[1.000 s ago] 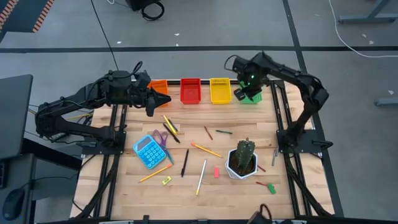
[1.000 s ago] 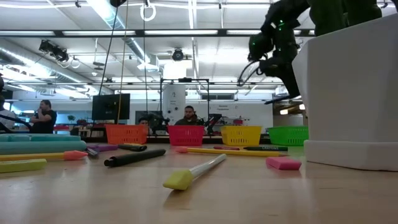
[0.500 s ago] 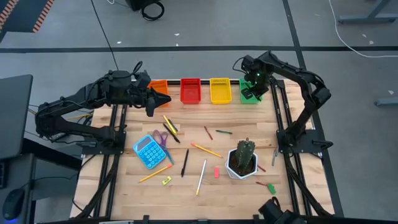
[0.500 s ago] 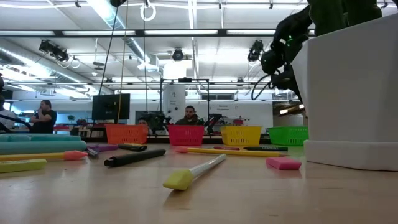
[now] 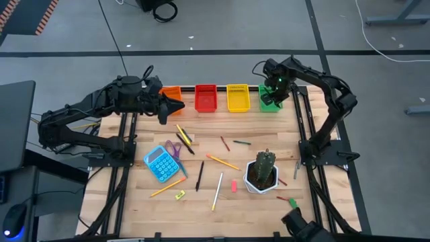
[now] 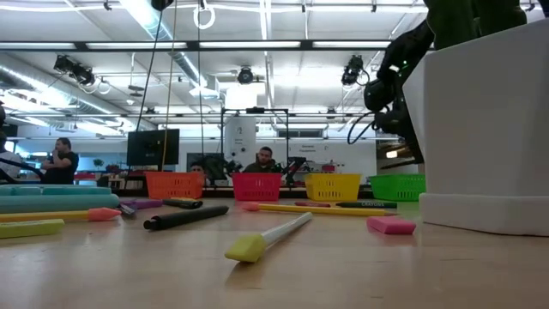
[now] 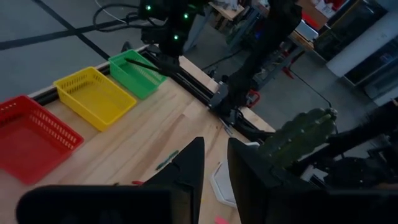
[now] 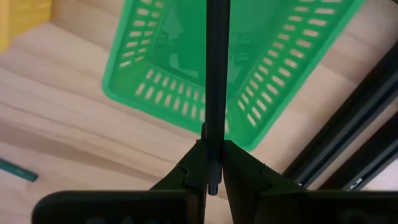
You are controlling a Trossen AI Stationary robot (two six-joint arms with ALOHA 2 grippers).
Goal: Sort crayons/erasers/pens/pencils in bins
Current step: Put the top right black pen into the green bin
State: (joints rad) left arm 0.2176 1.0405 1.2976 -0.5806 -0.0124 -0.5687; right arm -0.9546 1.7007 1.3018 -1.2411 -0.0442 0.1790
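Over the last second, moved from the left of the green bin point(image 5: 271, 102) to right above it, at the upper right of the high view: the right gripper point(image 8: 212, 163), clenched on a black pen point(image 8: 216, 81) that points sideways over the slotted bin. Means the carrying is nearly done and only the drop into the bin seems to remain. Unchanged at the upper left near the orange bin point(image 5: 170, 92): the left gripper point(image 7: 213, 163), fingers slightly apart and holding nothing.

right gripper point(image 8: 211, 167) clamped tight, left gripper point(image 7: 214, 163) slightly parted
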